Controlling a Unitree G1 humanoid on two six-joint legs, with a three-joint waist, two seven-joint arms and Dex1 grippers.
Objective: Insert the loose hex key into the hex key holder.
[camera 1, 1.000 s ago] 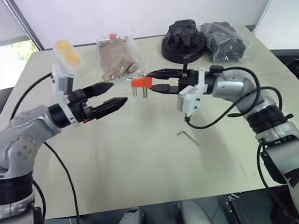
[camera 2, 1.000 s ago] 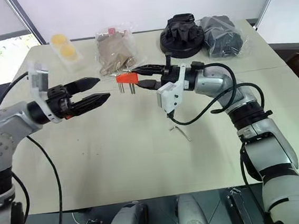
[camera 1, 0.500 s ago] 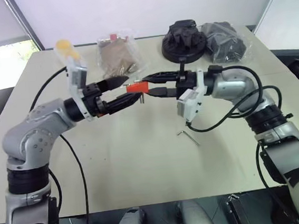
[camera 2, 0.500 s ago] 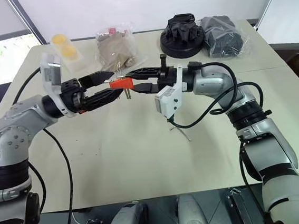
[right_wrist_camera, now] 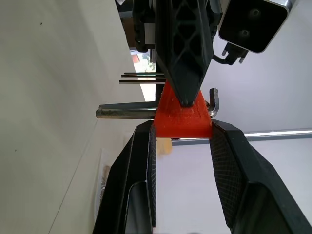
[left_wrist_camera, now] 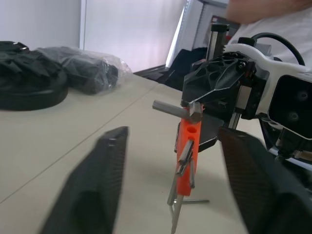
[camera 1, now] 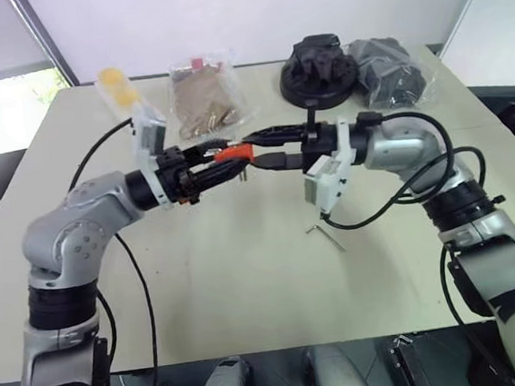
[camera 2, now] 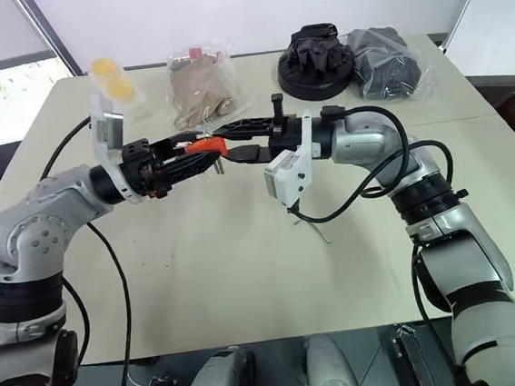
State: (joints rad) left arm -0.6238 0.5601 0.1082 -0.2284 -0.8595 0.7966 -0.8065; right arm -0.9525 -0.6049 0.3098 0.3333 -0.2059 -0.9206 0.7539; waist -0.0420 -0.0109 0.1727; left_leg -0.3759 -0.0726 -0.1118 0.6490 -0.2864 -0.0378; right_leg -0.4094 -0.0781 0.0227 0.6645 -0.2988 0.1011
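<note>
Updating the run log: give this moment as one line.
right gripper: shut on holder | left gripper: at holder | key: on table, not inserted

I am seeing my left gripper (camera 1: 211, 164) having swung in from about nine o'clock of the hex key holder (camera 1: 233, 152) to reach it, its fingers (left_wrist_camera: 92, 183) now flanking the red block and narrower than the wide spread of a second ago, meeting my right gripper (camera 1: 255, 150) there.
</note>
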